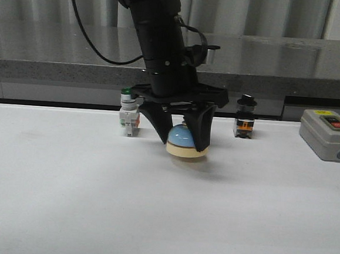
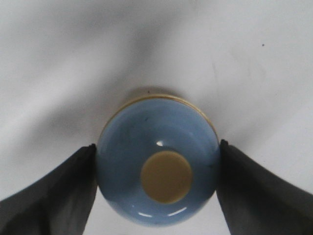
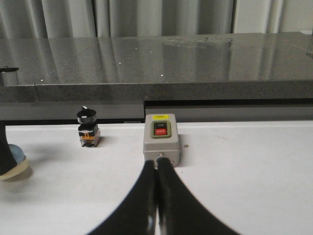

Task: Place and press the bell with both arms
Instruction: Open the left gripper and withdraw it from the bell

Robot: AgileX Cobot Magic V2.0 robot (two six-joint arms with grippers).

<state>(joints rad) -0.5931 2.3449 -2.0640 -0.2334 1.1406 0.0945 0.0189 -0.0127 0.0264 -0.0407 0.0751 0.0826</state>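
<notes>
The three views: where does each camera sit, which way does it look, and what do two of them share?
Front view: faces forward over the table; shows the left arm, its gripper around the bell.
Left wrist view: sits above the gripper, looks down on the bell; both fingers show.
Right wrist view: sits low, faces the grey box; shut gripper shows.
Shared: the bell appears in all three; the black-knobbed switch in front and right wrist.

A small light-blue dome-shaped call bell (image 1: pixel 184 141) is held in the left gripper just above the white table (image 1: pixel 152 208), between the green-capped white push-button switch (image 1: pixel 128 115) at left and the black-knobbed switch (image 1: pixel 244 117) at right. A grey two-button control box (image 1: pixel 328 135) lies farthest right.
</notes>
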